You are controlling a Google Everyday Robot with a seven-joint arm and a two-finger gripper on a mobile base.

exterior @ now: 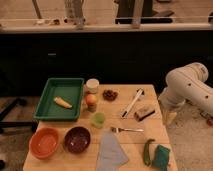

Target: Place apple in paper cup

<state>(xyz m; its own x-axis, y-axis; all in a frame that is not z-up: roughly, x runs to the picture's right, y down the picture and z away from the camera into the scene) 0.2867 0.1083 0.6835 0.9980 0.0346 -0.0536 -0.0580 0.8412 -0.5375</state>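
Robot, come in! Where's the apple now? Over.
Gripper off table edge, by brush. Apple beside paper cup, not in. Pen lies between gripper and apple.

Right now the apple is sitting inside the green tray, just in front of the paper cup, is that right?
Not quite. The camera view shows the apple on the wooden table, just outside the right rim of the green tray, not inside it. It does sit just in front of the paper cup. The gripper hangs off the table's right edge.
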